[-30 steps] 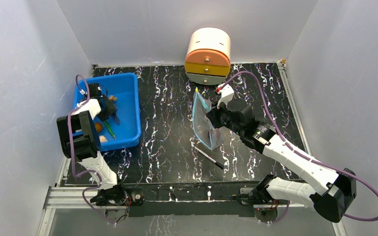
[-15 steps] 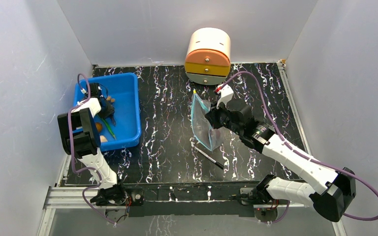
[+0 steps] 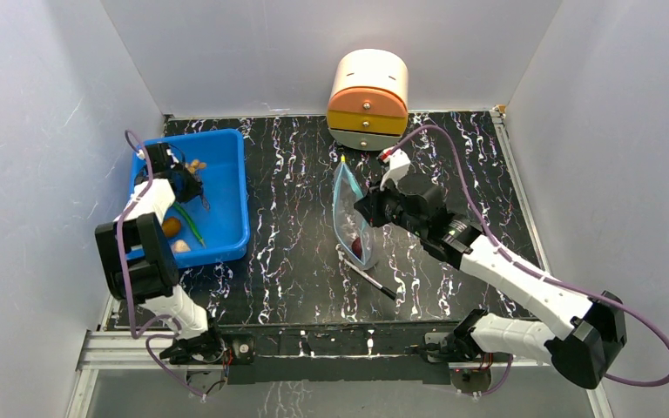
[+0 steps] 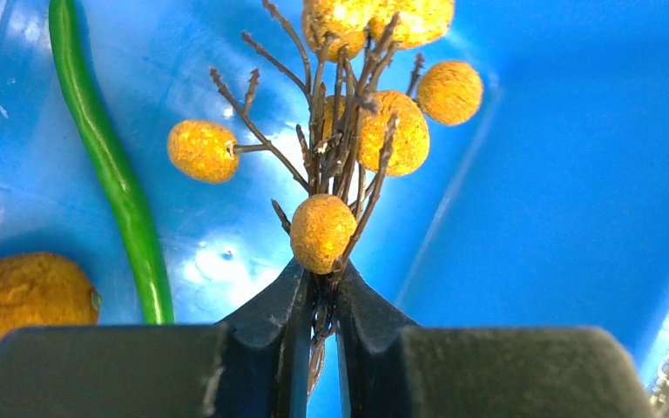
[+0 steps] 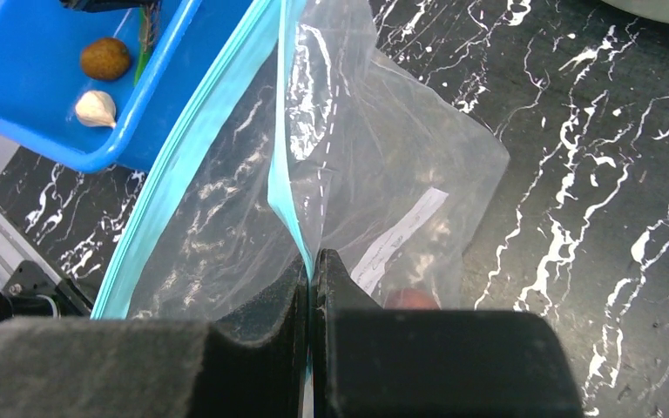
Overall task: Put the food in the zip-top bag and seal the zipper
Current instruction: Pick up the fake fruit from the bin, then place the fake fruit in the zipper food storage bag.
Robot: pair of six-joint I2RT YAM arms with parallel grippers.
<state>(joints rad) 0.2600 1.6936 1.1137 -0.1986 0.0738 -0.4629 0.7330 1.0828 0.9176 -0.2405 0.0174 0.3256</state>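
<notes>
Food cluster [image 4: 392,131] on a twig is pinched by its stem in the left gripper [image 4: 322,283], over the far-left blue tray [image 4: 575,174]. Right gripper [image 5: 311,266] clamps the zipper [image 5: 187,157] of the zip-top bag [image 5: 401,157], mid-table.

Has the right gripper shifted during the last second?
Yes. The right gripper, shut on the zipper of the zip-top bag, has moved slightly left toward the blue tray, judged against the black pen, which has not moved.

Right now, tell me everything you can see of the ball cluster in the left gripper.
The ball cluster is a bunch of thin dark twigs tipped with several rough yellow-brown balls. The left gripper is shut on the stem base, twigs fanning outward. It is inside the blue tray, near a green pod.
</notes>
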